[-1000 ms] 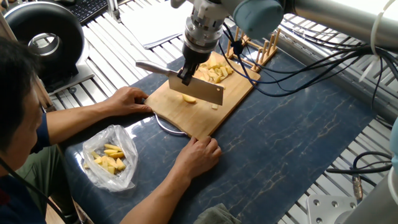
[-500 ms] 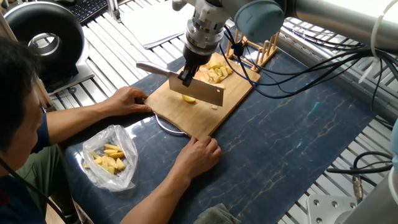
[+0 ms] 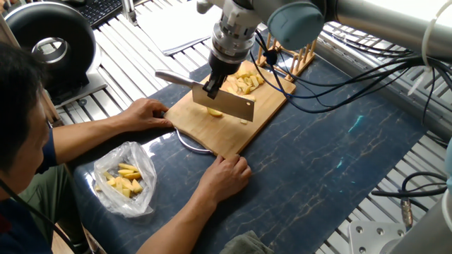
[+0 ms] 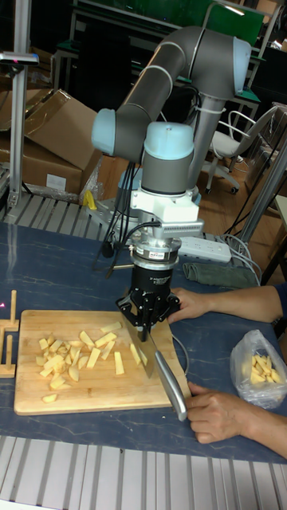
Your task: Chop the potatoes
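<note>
Steadying the cutting board point(image 3: 265, 111) were a person's two hands point(image 3: 147, 113), one at its near corner. The gripper point(image 3: 212, 87) was clamped on a cleaver point(image 3: 227, 104), its blade over one potato piece, while the potatoes point(image 3: 246, 80) lay heaped farther right on the board.

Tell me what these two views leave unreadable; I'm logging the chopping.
- Fixed view: knife blade hides its edge and part of the potato piece under it, so contact is unclear.
- Tall fixed view: right edge cuts off the plastic bag.
</note>
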You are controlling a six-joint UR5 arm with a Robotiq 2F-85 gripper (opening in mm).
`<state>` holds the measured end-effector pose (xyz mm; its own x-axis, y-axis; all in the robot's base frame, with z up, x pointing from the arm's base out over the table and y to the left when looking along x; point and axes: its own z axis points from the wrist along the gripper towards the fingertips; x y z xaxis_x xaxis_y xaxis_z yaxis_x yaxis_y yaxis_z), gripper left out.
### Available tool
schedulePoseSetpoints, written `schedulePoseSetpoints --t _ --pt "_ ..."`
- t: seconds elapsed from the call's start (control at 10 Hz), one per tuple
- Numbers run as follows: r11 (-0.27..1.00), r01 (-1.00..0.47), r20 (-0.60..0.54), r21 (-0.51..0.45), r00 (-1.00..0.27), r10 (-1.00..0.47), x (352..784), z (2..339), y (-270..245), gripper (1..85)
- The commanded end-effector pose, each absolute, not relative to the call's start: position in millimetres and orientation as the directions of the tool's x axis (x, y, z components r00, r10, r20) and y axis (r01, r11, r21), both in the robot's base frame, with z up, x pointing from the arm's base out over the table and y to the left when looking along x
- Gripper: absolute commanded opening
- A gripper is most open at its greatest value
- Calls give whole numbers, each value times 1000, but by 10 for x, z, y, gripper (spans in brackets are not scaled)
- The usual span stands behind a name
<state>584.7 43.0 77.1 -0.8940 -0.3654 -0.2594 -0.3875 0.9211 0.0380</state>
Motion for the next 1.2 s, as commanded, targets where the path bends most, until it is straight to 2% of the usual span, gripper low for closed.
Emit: schedulePoseSetpoints --t 0.0,0.8,0.9,1.1 --pt "920 -389 -274 40 -890 -364 5831 735 387 10" --pt "917 -398 -327 9 -868 -373 5799 513 358 10" --pt "916 -402 -324 8 -867 -378 5795 534 342 10" --pt "906 -422 -260 36 -879 -399 5680 875 256 10"
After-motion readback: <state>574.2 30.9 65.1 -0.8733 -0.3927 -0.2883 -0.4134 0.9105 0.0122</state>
